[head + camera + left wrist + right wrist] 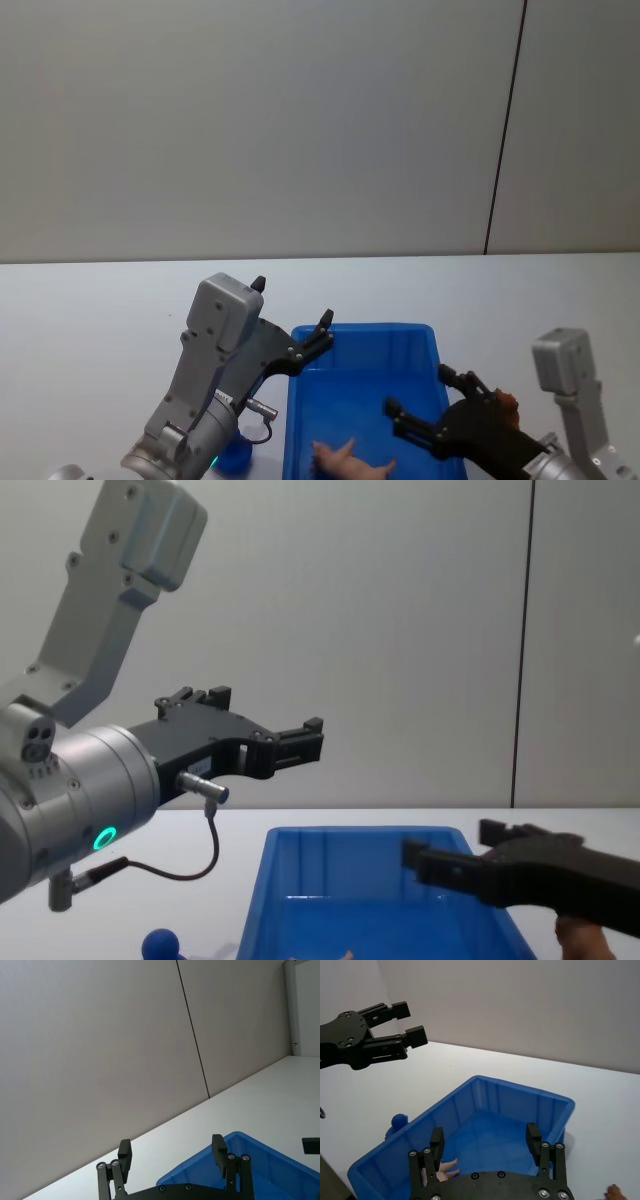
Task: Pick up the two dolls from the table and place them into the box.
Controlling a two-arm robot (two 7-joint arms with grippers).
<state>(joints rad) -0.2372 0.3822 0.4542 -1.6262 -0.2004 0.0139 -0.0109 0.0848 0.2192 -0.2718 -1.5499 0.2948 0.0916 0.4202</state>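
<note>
So in the head view the left gripper (292, 305) hangs over the left rim of the blue box (360, 328), jaws spread with nothing between them. The right gripper (418, 390) sits over the box's right side, jaws spread too and empty. The toy animal (350, 462) lies inside the box on its floor, near the front. The dark-blue toy (235, 455) is out on the white table (100, 300), just left of the box and under the left arm. A small reddish-brown thing (505, 402) peeks out behind the right gripper, right of the box; can't tell what it is. Left wrist view: fingers (125, 1150) wide apart above the box corner (200, 1165). Right wrist view: the right gripper (485, 1132) is open above the box, the toy animal (447, 1166) is down inside, and the dark-blue toy (399, 1121) is just beside the outer wall. Chest view: the left gripper (265, 712) is well above the box (360, 832), the right gripper (452, 842) just over its rim.
</note>
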